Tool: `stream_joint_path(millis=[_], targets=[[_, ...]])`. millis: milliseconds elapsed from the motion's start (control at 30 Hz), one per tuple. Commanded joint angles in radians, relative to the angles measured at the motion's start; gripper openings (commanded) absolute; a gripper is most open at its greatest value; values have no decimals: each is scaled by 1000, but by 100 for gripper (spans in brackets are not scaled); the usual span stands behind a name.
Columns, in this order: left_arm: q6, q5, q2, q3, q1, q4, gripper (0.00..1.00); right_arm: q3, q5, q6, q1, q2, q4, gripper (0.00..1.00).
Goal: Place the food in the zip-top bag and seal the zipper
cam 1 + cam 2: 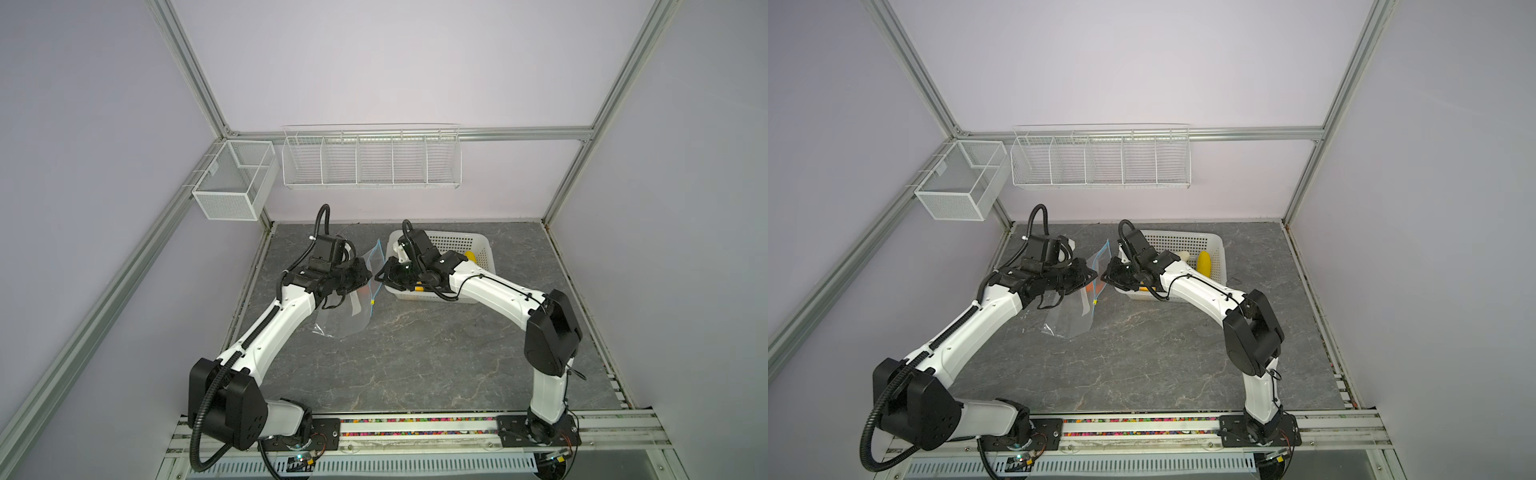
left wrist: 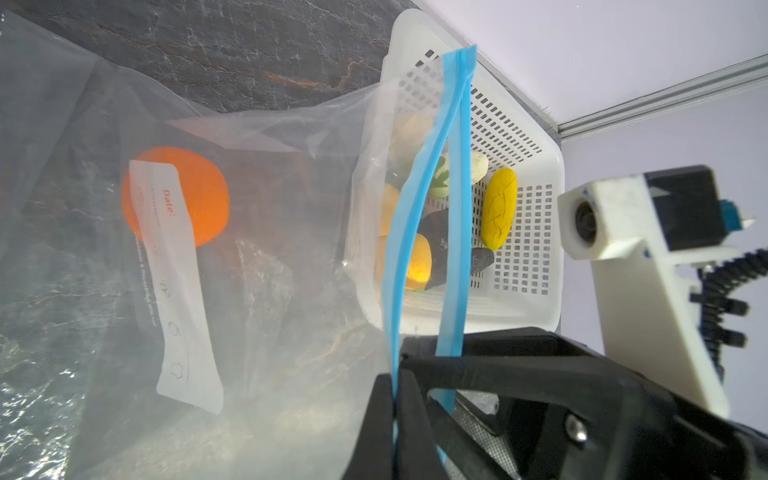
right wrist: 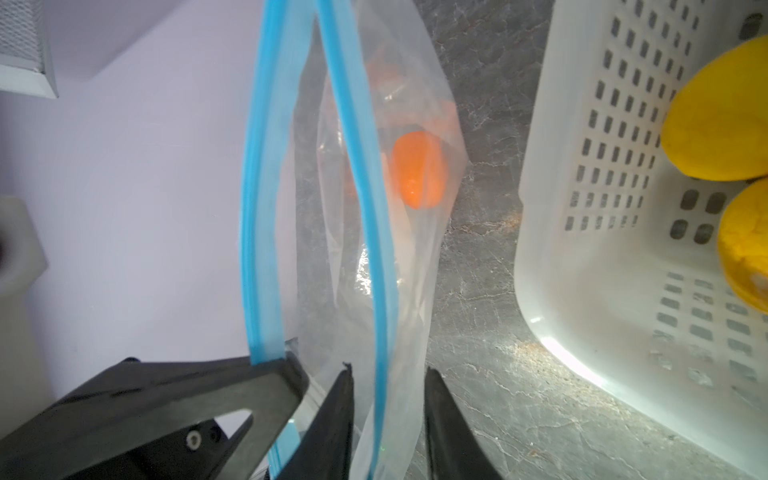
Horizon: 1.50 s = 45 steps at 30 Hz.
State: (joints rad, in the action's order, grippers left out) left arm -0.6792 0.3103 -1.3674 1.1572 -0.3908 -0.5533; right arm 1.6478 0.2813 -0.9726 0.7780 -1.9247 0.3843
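Observation:
The clear zip-top bag (image 1: pixel 340 318) (image 1: pixel 1069 320) is held up off the table, mouth toward the white basket. An orange (image 2: pixel 203 195) (image 3: pixel 419 174) lies inside the bag. The light-blue zipper (image 2: pixel 409 232) (image 3: pixel 361 199) is parted into two lips, and its yellow slider (image 1: pixel 372 302) hangs at the near end. My left gripper (image 2: pixel 395 376) (image 1: pixel 365 276) is shut on one lip. Around the other lip stands my right gripper (image 3: pixel 388 372) (image 1: pixel 379 277), its jaws still apart from the strip. More food sits in the basket: yellow corn (image 2: pixel 498 208), lemons (image 3: pixel 723 137), a dark avocado (image 2: pixel 482 259).
The white perforated basket (image 1: pixel 482 245) (image 1: pixel 1219 249) stands just right of the bag, close to my right gripper. A mesh box (image 1: pixel 235 183) hangs on the left wall and a wire rack (image 1: pixel 372 162) on the back wall. Grey marbled table (image 1: pixel 415 353) lies in front.

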Motion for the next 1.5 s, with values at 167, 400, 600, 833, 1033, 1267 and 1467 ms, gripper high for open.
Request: stream_joint_path(millis=[167, 400, 600, 833, 1033, 1267, 1467], targets=[[28, -36, 55, 40, 6, -67, 0, 43, 23, -3, 14, -15, -7, 15], [39, -72, 93, 87, 6, -129, 0, 89, 29, 17, 23, -20, 20, 8], [71, -134, 117, 178, 6, -231, 0, 122, 27, 29, 24, -17, 34, 7], [102, -224, 172, 230, 7, -280, 0, 149, 24, 31, 24, -22, 30, 7], [113, -250, 187, 222, 7, -313, 0, 134, 26, 31, 24, -23, 28, 7], [129, -236, 174, 201, 9, -310, 0, 64, 0, 32, 20, -24, -1, 7], [151, -205, 118, 187, 9, -302, 0, 23, 5, 25, 16, -43, -20, 7]])
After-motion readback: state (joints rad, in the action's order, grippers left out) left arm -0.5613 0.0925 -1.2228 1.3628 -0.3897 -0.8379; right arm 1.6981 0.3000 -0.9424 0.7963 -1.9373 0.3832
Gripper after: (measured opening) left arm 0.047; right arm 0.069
